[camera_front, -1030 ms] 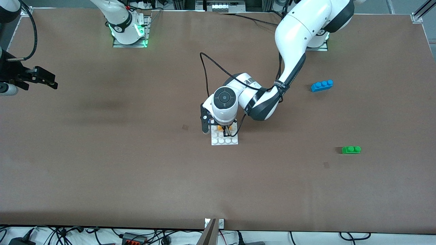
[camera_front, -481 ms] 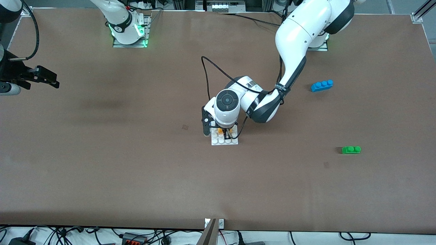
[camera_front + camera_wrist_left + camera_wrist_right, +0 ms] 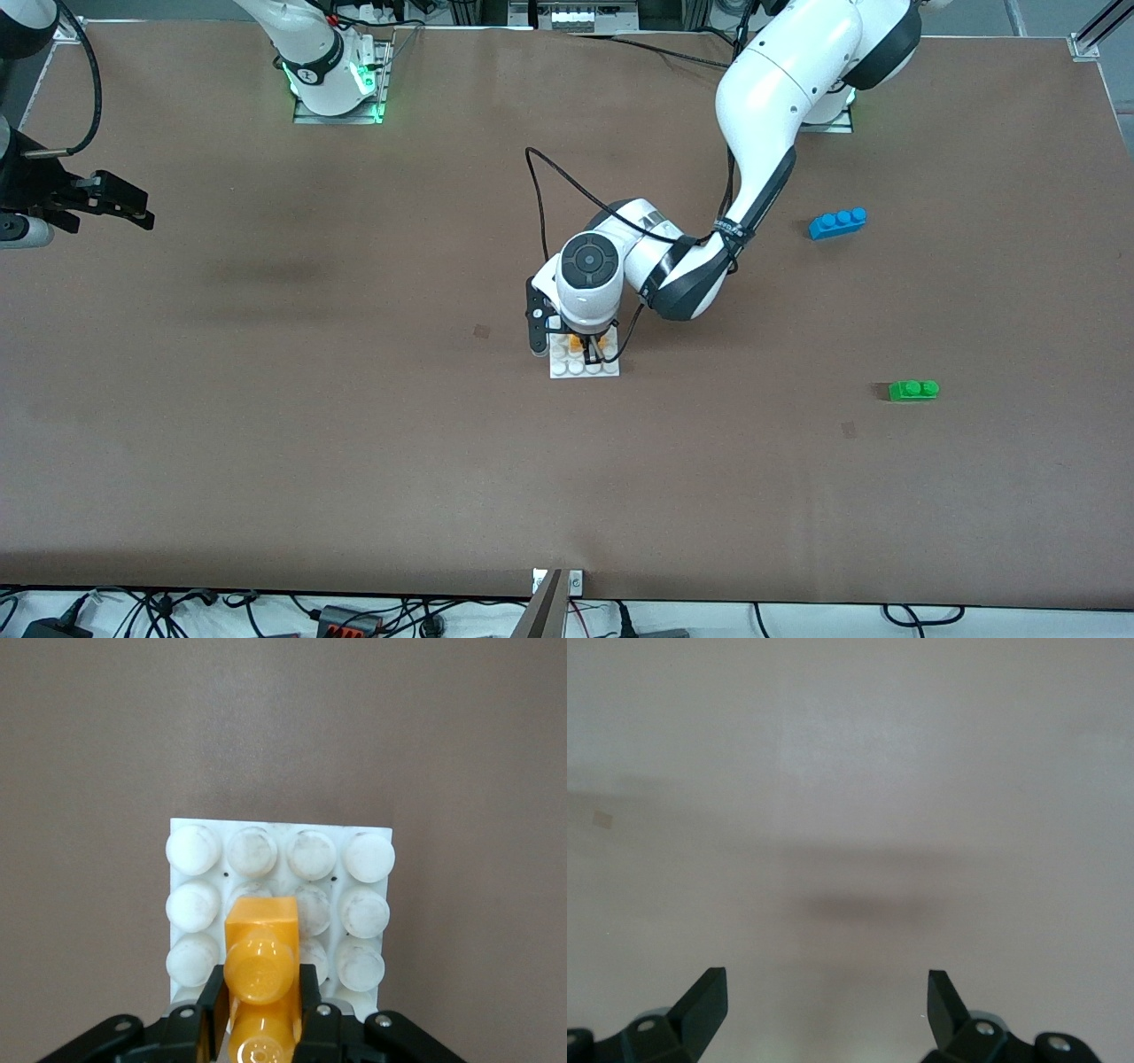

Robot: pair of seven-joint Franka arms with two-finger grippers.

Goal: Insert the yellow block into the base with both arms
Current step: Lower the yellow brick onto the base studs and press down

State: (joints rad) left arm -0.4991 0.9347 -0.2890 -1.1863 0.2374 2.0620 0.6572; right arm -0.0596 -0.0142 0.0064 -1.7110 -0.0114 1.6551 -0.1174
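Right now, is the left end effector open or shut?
Shut on the yellow block: in the left wrist view the left end effector has both fingers pressed against the block's sides, over the base.

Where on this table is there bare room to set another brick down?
Bare brown table stretches from the base toward the right arm's end, where the right gripper waits, open. Crowded: the base, where the left gripper holds the yellow block. Blue brick and green brick dot the left arm's end.
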